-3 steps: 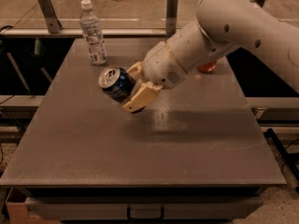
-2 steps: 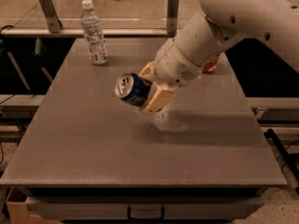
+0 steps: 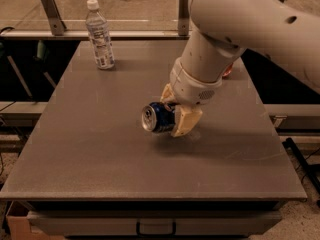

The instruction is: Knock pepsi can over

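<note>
The pepsi can (image 3: 156, 117) and the tool (image 3: 172, 114) releasing it are sitting lower and nearer the front of the bench (image 3: 100, 154) than a second ago, having travelled down and to the right from a spot closer to the back left. The can is lying on its side around the middle of the bench, its long axis running roughly left to right, silver top facing left and slightly toward the camera. Whether it is touching the surface or hanging just above it cannot be told. The tool's two tan fingers (image 3: 186, 122) are opening around the can's blue body, one in front and one behind. The white arm (image 3: 235, 29) is reaching in from the upper right. Farther back, a water bottle (image 3: 100, 36) is standing upright near the left rear corner, and a red can (image 3: 228, 72) is peeking out behind the arm.
</note>
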`<state>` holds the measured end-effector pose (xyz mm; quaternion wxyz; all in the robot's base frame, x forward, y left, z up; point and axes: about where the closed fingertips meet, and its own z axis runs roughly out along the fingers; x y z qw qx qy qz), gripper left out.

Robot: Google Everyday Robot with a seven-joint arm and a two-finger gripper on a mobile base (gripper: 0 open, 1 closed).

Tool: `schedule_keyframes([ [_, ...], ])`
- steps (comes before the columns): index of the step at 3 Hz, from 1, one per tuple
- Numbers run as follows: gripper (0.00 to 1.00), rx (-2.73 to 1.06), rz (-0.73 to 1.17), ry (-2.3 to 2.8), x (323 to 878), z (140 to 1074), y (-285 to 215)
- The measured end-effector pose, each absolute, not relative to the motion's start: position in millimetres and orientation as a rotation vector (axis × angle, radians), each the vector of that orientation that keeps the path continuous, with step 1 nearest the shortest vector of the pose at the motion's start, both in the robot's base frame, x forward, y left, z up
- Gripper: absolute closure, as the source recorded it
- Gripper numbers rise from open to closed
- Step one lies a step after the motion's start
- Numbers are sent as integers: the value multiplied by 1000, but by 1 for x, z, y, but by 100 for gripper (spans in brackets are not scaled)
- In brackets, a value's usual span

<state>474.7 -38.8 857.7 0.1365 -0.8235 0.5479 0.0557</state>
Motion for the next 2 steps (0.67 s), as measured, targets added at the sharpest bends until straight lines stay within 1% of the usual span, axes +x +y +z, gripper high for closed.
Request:
schedule_keyframes([
  [1,29,-2481,97,1572,469,841,-36],
  [2,4,-2515,72,1560,468,837,-32],
])
